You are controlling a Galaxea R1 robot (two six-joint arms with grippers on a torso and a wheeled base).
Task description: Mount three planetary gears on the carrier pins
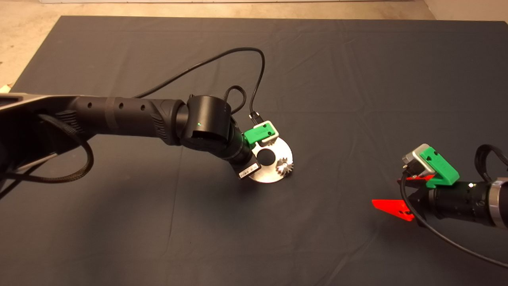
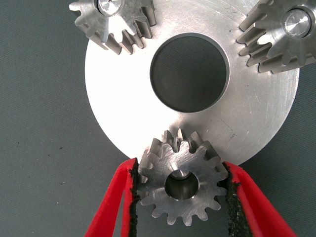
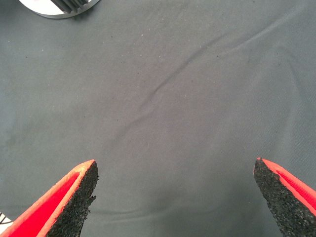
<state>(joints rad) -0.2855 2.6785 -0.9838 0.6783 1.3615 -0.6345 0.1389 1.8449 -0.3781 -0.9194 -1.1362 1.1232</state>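
Observation:
The flat silver carrier disc lies mid-mat; it fills the left wrist view. Two planetary gears sit on carrier pins, whose silver tops show in their centre holes. My left gripper is shut on the third gear, holding it by its teeth at the disc's rim; a pin tip shows inside its hole. In the head view only one gear shows; the left wrist covers the rest. My right gripper is open and empty at the mat's right.
The dark mat stretches all around the disc. A black cable loops above the left wrist. In the right wrist view the disc's edge lies far ahead over bare creased mat.

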